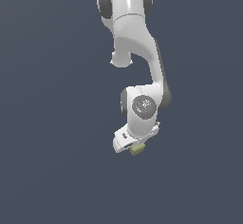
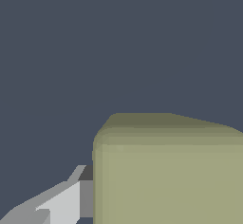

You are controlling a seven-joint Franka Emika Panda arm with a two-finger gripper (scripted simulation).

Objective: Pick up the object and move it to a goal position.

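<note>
Below the white arm [image 1: 137,52], one olive-tan cube [image 1: 137,149] sat at the gripper [image 1: 134,148], plain matte faces, rounded edges, one grey finger [image 2: 61,201] touching its side in wrist view, fingers apparently clamped on cube, dark blue-grey bkgd.

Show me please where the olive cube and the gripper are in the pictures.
olive cube [image 2: 168,175]: wrist view, on its large front face.
olive cube [image 1: 137,149]: exterior view, on its visible side below the hand.
gripper [image 1: 134,147]: exterior view, at the fingertips beside the cube.
</note>
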